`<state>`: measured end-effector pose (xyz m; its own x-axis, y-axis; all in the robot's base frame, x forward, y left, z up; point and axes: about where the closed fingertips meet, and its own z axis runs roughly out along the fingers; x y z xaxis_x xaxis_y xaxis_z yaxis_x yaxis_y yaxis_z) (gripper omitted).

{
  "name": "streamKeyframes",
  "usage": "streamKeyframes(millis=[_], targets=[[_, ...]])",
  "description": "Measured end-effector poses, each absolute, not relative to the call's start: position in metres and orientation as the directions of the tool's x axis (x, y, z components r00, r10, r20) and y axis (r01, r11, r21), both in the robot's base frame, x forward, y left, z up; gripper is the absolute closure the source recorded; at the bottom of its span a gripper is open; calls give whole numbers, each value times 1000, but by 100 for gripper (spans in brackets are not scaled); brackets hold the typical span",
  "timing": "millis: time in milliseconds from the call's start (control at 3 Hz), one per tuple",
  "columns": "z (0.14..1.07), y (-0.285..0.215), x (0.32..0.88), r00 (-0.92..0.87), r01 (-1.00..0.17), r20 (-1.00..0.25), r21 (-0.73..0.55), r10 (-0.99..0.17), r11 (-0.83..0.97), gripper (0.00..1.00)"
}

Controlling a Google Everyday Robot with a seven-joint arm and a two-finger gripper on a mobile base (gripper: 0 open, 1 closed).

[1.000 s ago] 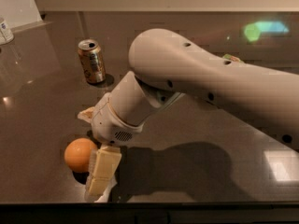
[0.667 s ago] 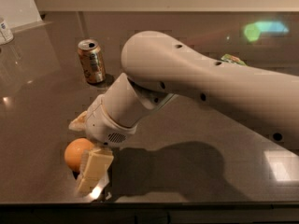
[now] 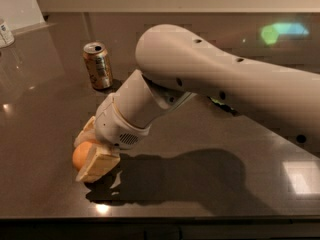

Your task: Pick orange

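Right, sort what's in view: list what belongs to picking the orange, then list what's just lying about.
For the job:
- orange, near the front left of the dark table
- gripper, down low at the orange

Just lying about:
- gold-brown soda can, upright, farther back than the orange
- white container, cut off by the left edge of the view

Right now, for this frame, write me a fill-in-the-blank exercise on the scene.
1. The soda can stands ____ on the table.
2. Of the orange and the can, the tool is down at the ____, near the table's front edge.
3. The arm reaches in from the view's ____ side.
Missing: upright; orange; right.
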<state>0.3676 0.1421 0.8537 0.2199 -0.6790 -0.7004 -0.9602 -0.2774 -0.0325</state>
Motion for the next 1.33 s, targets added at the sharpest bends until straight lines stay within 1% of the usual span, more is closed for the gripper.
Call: streamKeyframes(millis=[333, 667, 1333], targets=[[877, 133, 386, 223, -964, -703, -55, -675, -261, 87], [908, 118, 415, 206, -971, -716, -66, -666, -230, 100], [975, 86, 463, 212, -976, -734, -124, -645, -180, 100]])
